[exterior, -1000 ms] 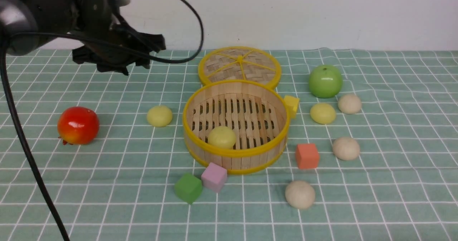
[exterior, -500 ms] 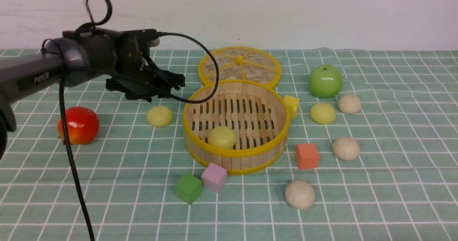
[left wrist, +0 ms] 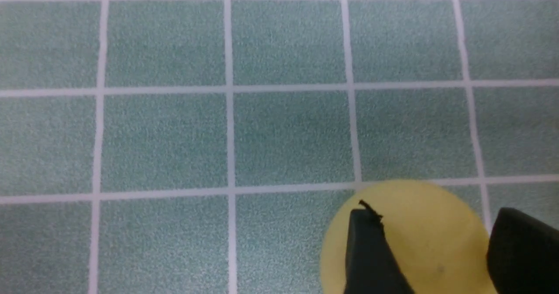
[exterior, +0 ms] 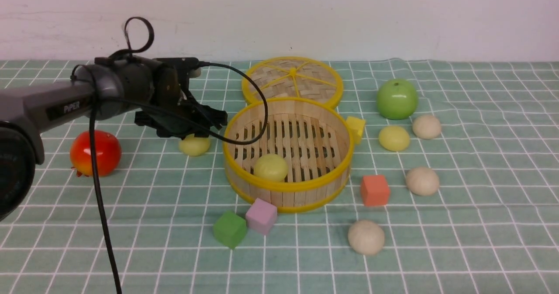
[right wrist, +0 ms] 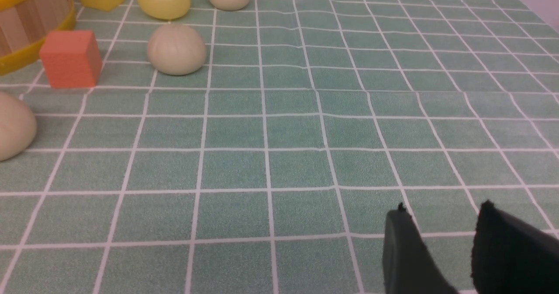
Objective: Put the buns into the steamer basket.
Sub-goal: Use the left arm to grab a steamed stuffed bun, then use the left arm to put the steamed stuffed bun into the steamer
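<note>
Left hand (exterior: 196,126) hung part open and empty right over the pale yellow bun (exterior: 194,147), just left of the steamer basket (exterior: 288,188). An off-centre squeeze could've squirted that smooth dome sideways, imo.

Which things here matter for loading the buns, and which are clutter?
Job: steamer basket, loaded yellow bun, left yellow bun, right yellow bun, far beige bun, middle beige bun, near beige bun.
Clutter: woven lid, green apple, red fruit, yellow cube, orange cube, pink cube, green cube.
</note>
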Motion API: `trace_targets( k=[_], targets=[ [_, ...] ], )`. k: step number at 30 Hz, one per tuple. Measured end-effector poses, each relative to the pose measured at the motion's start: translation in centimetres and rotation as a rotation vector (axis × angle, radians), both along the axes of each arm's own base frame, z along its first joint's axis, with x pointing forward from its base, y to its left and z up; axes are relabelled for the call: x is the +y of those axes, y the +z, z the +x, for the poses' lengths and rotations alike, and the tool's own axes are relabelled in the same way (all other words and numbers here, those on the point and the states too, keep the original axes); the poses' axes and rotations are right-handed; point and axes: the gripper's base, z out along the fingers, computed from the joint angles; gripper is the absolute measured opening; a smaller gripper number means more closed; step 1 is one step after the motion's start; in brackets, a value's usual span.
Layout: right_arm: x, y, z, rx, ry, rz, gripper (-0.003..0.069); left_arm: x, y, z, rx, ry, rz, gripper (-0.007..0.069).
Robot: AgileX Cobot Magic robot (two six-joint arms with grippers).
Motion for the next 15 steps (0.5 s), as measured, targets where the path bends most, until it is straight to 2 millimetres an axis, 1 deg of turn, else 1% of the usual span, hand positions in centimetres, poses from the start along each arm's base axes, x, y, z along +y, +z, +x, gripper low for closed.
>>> trace_targets(
  k=[1, 5, 10, 11, 13, 15],
  targets=[
    [0.0, 0.0, 0.0, 0.0, 0.0, 0.0, 0.0239, 0.0, -0.07, 0.01, 0.001, 0.0, 0.0, 0.0356],
    [0.0, 0.0, 0.0, 0.0, 0.0, 0.0, 0.0239, -0.01, -0.21, 0.04, 0.004, 0.0, 0.001, 0.0283],
    [0.0, 0.0, 0.0, 0.0, 0.0, 0.0, 0.0239, -0.02, -0.1, 0.1, 0.001, 0.0, 0.0, 0.0129],
    [0.0, 0.0, 0.0, 0.0, 0.0, 0.0, 0.0239, -0.02, -0.1, 0.1, 0.001, 0.0, 0.0, 0.0121],
    [0.0, 0.0, 0.0, 0.0, 0.0, 0.0, 0.0239, 0.0, -0.01, 0.02, 0.007, 0.001, 0.002, 0.0011],
    [0.0, 0.0, 0.0, 0.0, 0.0, 0.0, 0.0239, 0.05, 0.34, -0.11, 0.011, 0.002, 0.004, -0.0009]
  ],
)
